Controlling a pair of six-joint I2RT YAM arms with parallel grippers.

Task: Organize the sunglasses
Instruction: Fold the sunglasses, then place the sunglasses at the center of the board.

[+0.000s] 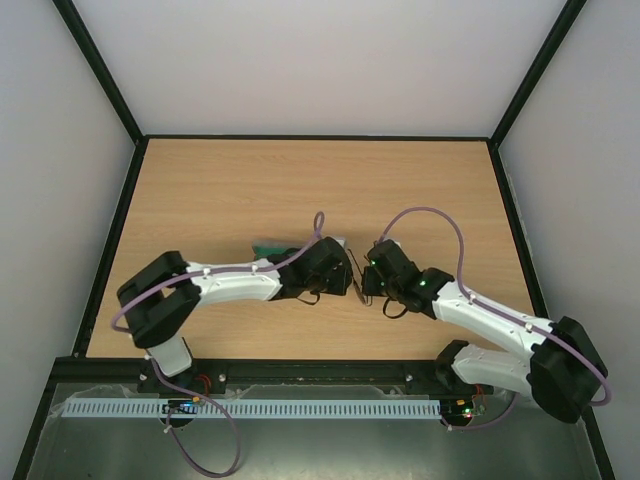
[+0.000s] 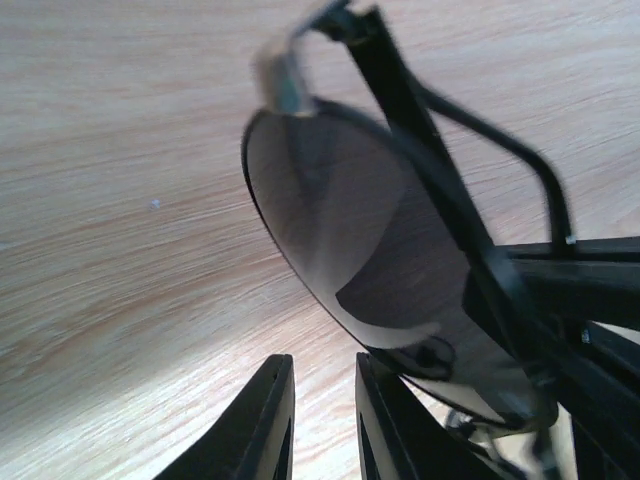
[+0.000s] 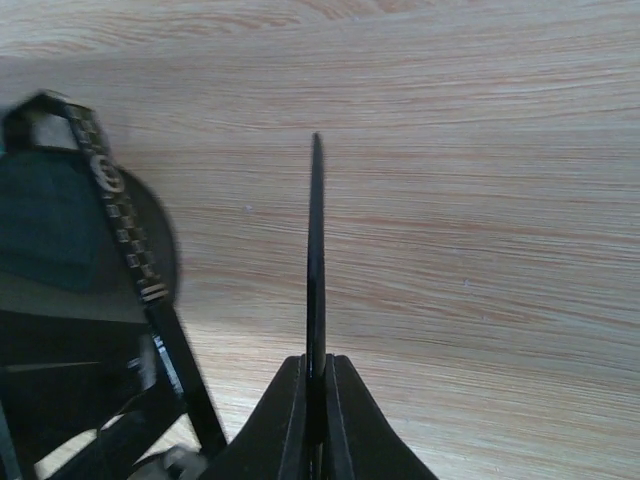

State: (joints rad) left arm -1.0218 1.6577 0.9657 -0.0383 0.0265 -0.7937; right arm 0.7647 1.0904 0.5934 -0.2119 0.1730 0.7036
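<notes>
**A:** How much room is there round the edges?

**B:** Plenty. The worktop (image 1: 220,190) is bare wood out to the black rail (image 1: 112,250) on the left, far and right sides, with pale walls beyond. Both arms meet near the middle. A case (image 1: 268,244) with green lining peeks out just behind the left arm.

**A:** And the sunglasses (image 2: 360,260)?

**B:** They're near the middle of the worktop, between the two arms. The right fingers (image 3: 285,420) are pinched tight on one slim temple arm (image 3: 316,260), which runs straight out past their tips. The left fingers (image 2: 268,420) stand a narrow slit apart, with wood showing through the gap and nothing in it. A dark lens sits just beyond their tips, off to one side.

**A:** Any writing?

**B:** The other temple arm (image 3: 125,235) carries a pale checked strip and a round emblem, but it's too blurred to read.
</notes>
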